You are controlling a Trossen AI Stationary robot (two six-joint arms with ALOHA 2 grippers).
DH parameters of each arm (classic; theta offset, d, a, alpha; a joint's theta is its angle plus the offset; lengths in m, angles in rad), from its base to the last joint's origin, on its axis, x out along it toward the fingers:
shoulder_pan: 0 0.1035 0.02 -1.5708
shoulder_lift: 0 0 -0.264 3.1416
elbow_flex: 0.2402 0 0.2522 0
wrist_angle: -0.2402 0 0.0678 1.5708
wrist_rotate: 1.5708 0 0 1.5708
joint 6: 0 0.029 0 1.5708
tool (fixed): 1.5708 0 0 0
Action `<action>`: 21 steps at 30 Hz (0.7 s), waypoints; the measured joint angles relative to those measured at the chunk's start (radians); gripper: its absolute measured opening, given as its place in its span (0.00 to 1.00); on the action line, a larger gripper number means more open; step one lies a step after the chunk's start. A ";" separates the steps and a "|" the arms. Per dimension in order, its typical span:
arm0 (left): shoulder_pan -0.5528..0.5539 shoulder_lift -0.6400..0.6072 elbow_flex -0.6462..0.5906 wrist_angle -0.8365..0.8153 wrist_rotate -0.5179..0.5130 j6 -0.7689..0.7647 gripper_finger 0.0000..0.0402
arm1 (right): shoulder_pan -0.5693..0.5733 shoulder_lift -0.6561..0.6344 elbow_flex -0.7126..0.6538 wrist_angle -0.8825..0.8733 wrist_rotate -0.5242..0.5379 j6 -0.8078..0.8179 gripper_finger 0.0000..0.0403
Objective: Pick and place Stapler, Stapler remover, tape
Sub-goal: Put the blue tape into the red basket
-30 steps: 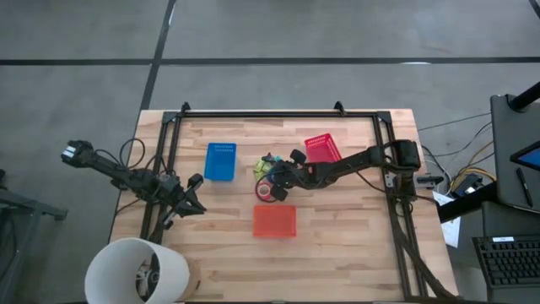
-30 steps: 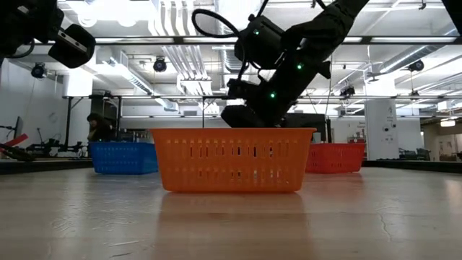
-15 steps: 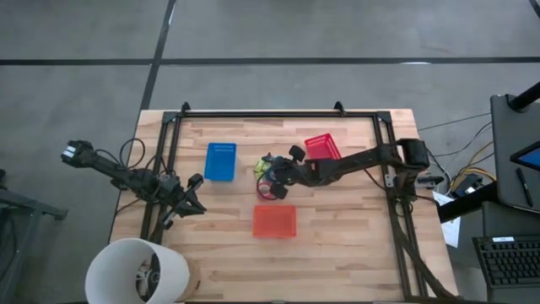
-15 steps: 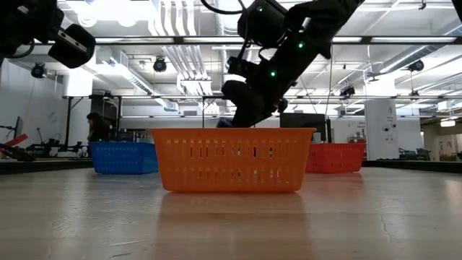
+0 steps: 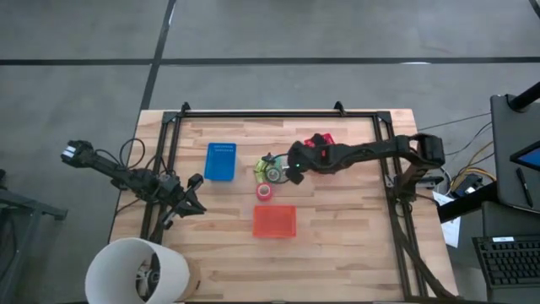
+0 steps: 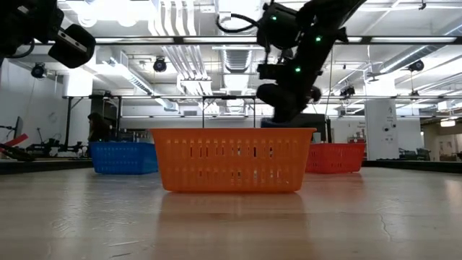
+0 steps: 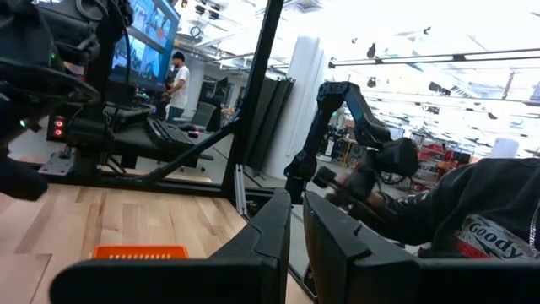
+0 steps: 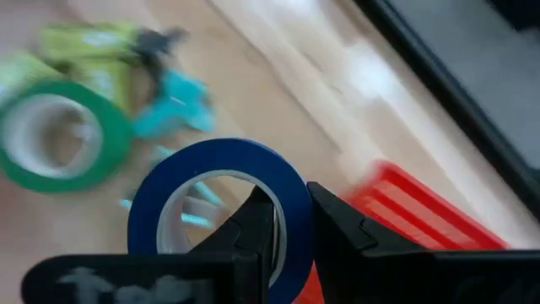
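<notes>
Three bins on the desk [image 5: 354,245]: blue bin [image 5: 220,160] near ten o'clock of centre, orange bin [image 5: 274,220] at six, red bin [image 5: 321,140] at one, mostly hidden under the right arm.

Right tool [image 8: 287,221] clamped on the wall of the blue tape roll [image 8: 221,215], one finger inside the ring, one outside. Roll is off the wood, carried over desk centre, between the leftover pile and the red bin.

On the desk at centre: green tape roll [image 5: 274,174], red-pink tape roll [image 5: 265,192] just at its six o'clock, and a yellow-green and teal clutter [image 8: 143,72] touching the green roll. Cannot tell which piece there is stapler or remover.

Left tool [image 7: 297,245] parked at the desk's nine o'clock edge, fingers together, holding nothing.

Judgement on the step in hand: carry phase. I cannot tell which bin is meant for it. Grip is on one thin wall only, so the roll may swing or pivot; keep the wrist level and travel smooth. Clear the bin rim with height to spare, centre over the opening, lower before letting go so the roll doesn't bounce out or roll.
</notes>
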 joint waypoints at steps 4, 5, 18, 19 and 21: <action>0.000 0.000 0.000 0.000 0.000 0.000 0.10 | -0.040 -0.051 -0.031 -0.052 0.037 0.049 0.15; 0.000 0.000 0.000 -0.001 0.000 0.000 0.10 | -0.053 -0.063 -0.040 -0.063 0.038 0.062 0.15; 0.000 0.001 0.000 0.000 0.000 0.000 0.10 | -0.243 -0.131 -0.191 -0.059 -0.100 0.177 0.15; 0.000 0.001 0.000 0.000 0.000 0.000 0.10 | -0.248 -0.127 -0.194 -0.056 -0.109 0.176 0.15; 0.000 0.001 0.000 -0.001 0.000 0.000 0.10 | -0.251 -0.118 -0.199 -0.053 -0.107 0.170 0.15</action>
